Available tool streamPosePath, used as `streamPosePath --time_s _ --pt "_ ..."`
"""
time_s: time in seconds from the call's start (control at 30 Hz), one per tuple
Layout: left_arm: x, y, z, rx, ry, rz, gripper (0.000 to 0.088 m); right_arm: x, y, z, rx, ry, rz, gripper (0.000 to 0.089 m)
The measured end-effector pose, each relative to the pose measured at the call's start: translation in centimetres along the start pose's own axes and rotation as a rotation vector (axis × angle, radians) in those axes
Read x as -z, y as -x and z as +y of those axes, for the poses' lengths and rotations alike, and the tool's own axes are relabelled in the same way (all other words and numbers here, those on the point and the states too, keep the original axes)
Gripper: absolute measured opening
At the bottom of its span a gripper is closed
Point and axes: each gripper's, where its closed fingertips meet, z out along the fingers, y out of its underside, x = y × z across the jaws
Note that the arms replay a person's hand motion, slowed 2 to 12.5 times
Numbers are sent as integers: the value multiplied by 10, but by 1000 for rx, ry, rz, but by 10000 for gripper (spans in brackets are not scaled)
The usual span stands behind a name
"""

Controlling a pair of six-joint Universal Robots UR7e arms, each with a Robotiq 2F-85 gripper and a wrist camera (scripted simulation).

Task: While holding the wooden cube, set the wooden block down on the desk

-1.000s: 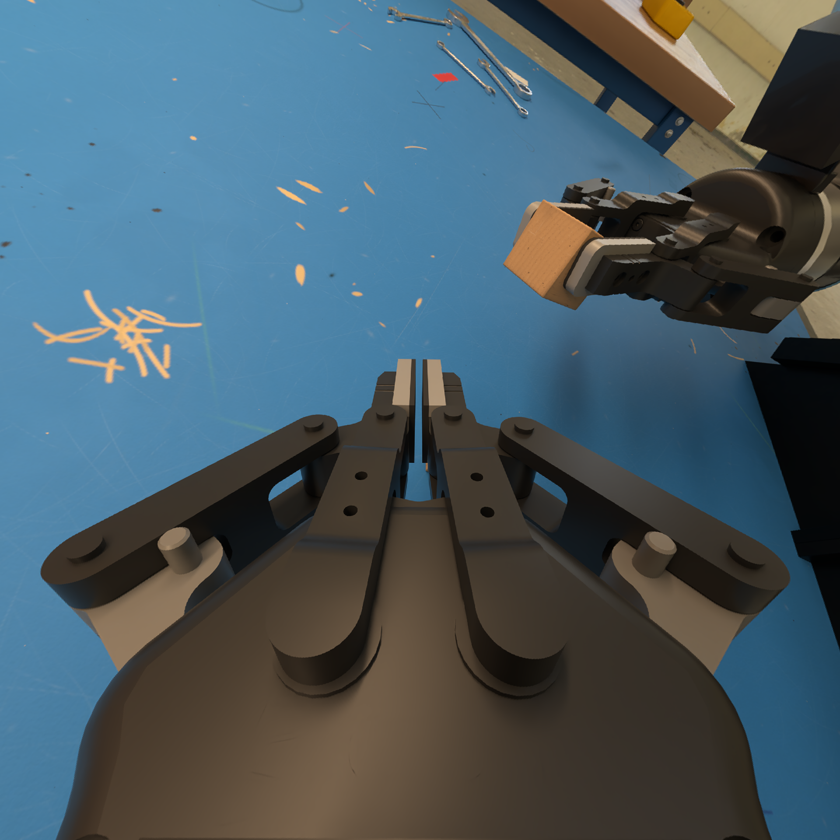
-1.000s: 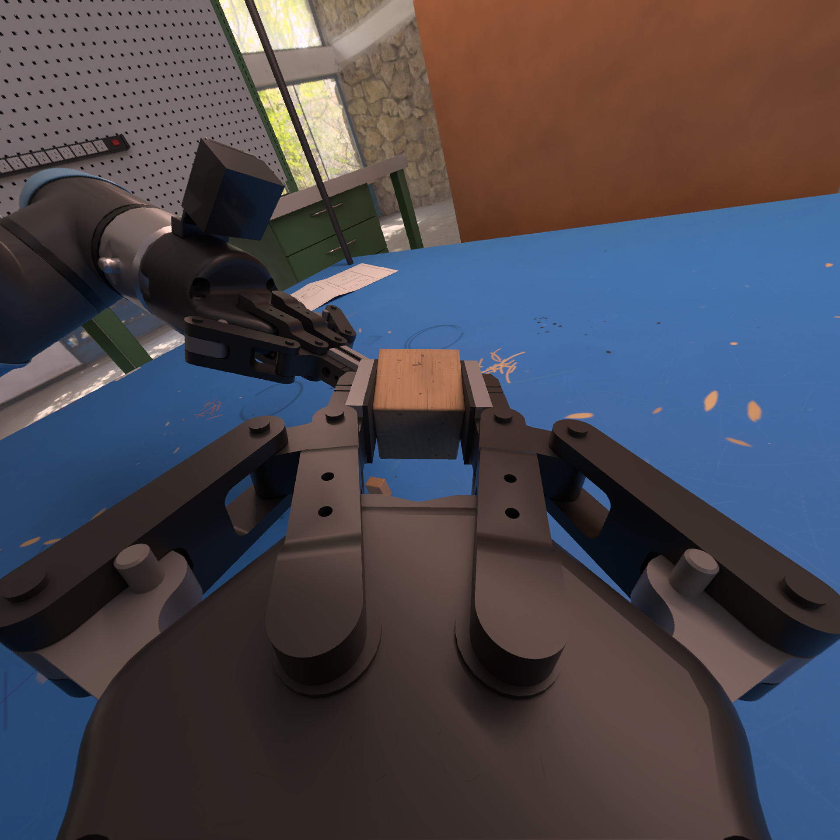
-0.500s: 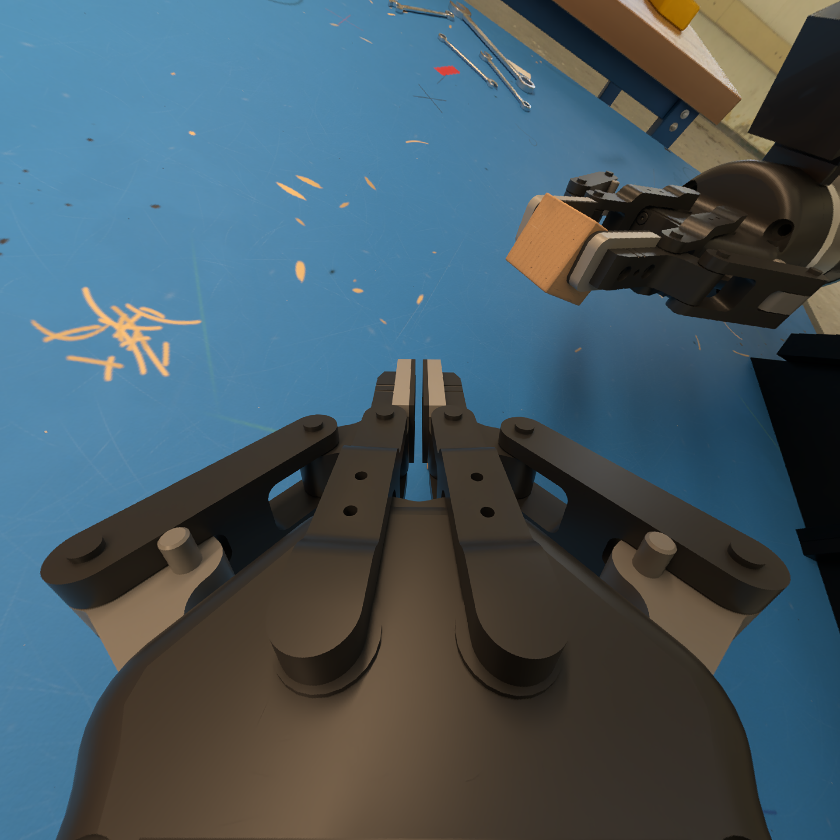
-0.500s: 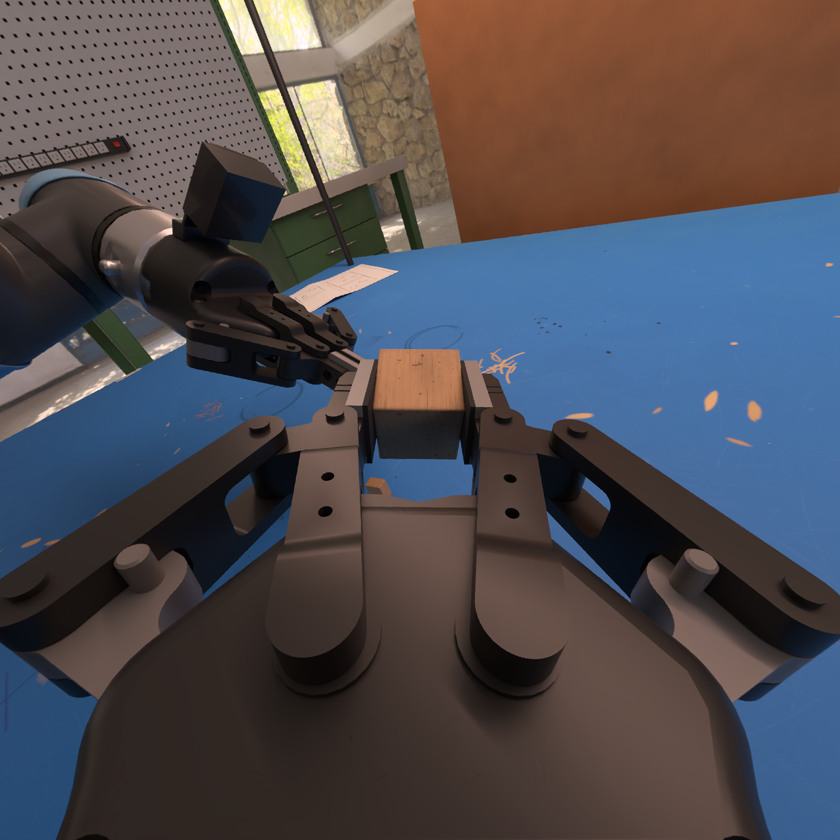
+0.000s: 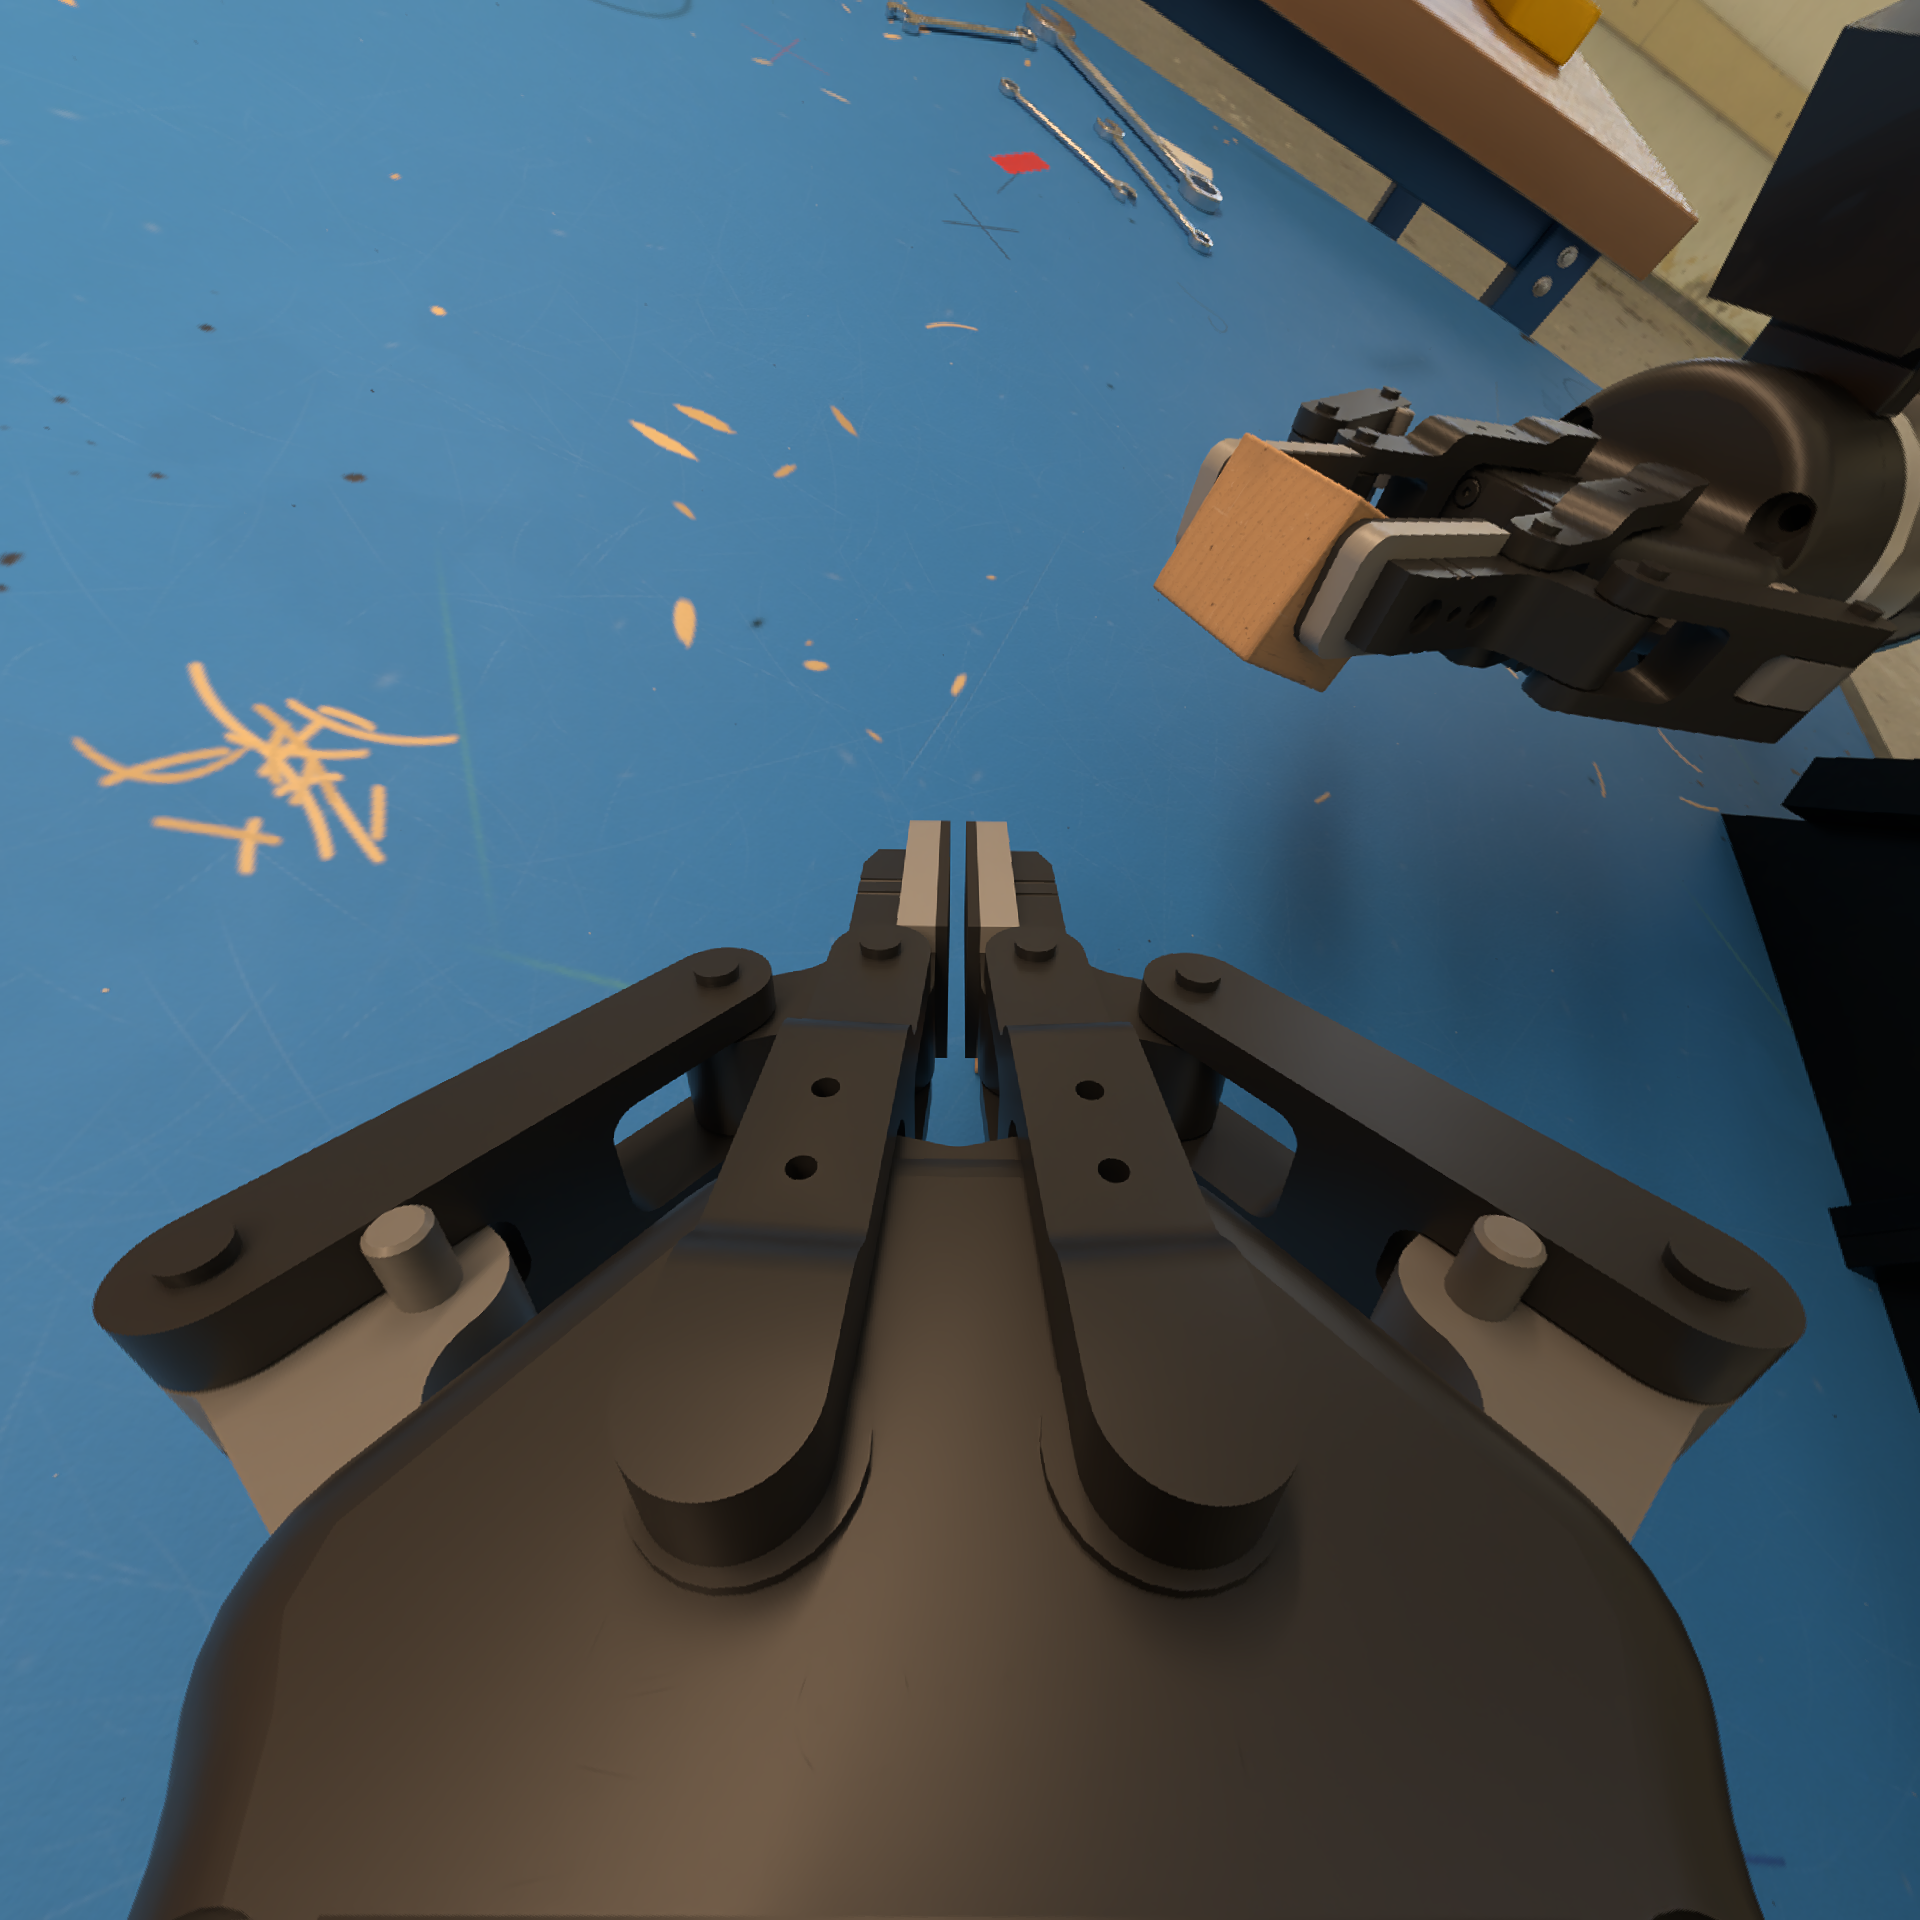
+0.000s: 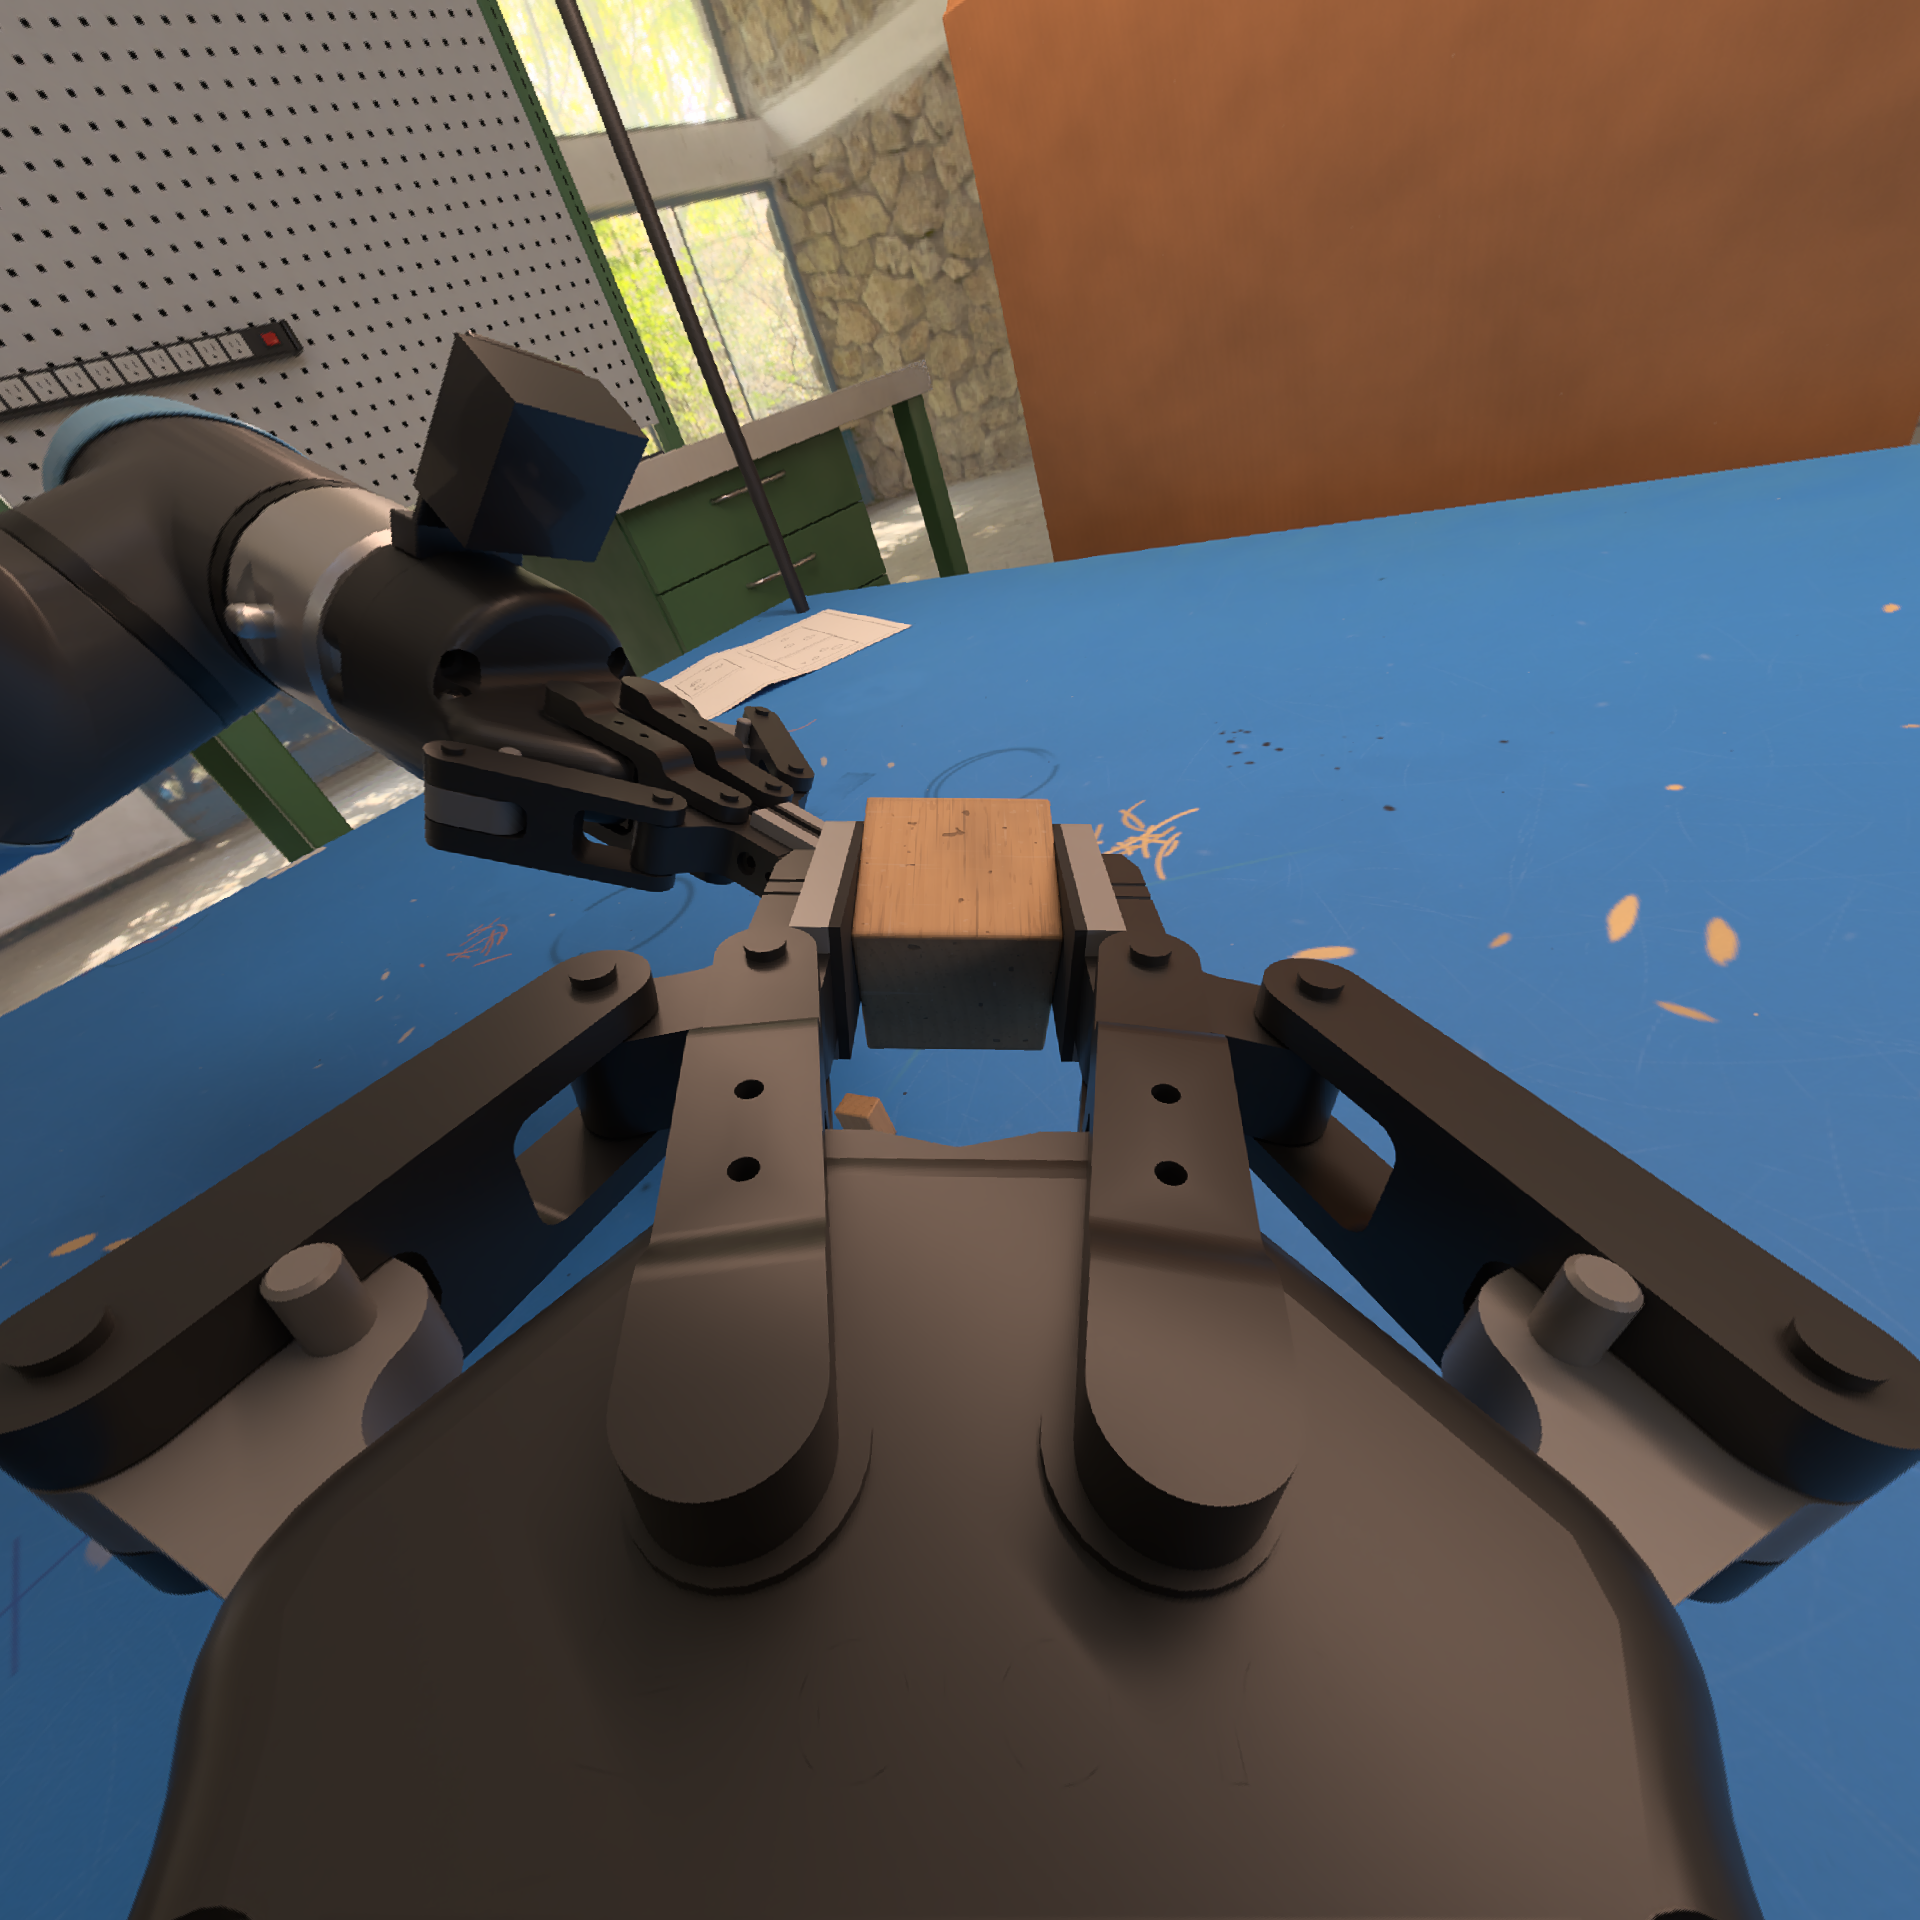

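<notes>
My right gripper (image 6: 956, 842) is shut on the wooden cube (image 6: 956, 883) and holds it above the blue desk (image 6: 1455, 727). The cube also shows in the left wrist view (image 5: 1247, 561), up at the right, clamped between the right gripper's grey pads. My left gripper (image 5: 956, 831) is shut, its pads nearly touching, with nothing visible between them. It hovers over the desk (image 5: 520, 312), close to the left of the cube. A small wooden piece (image 6: 864, 1112) shows through the gap below the cube; most of it is hidden.
Several wrenches (image 5: 1122, 135) and a red marker (image 5: 1020, 162) lie at the desk's far edge. A sheet of paper (image 6: 790, 655) lies near the far left edge. Orange scribbles (image 5: 281, 769) and flecks mark the desk. A dark block (image 5: 1860, 987) stands at the right.
The right gripper with the cube has drifted slightly up and away in the left wrist view. The left gripper has stayed shut and barely moved.
</notes>
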Motion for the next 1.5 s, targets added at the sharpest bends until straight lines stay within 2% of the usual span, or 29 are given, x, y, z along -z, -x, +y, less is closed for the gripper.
streamPosePath --time_s 0.97,1.5 --pt "1 -5 -1 -52 -25 -6 24 3 2 -3 11 -27 -4 301" --pt "3 -11 -4 -99 -57 9 26 3 7 -3 6 -31 -33 301"
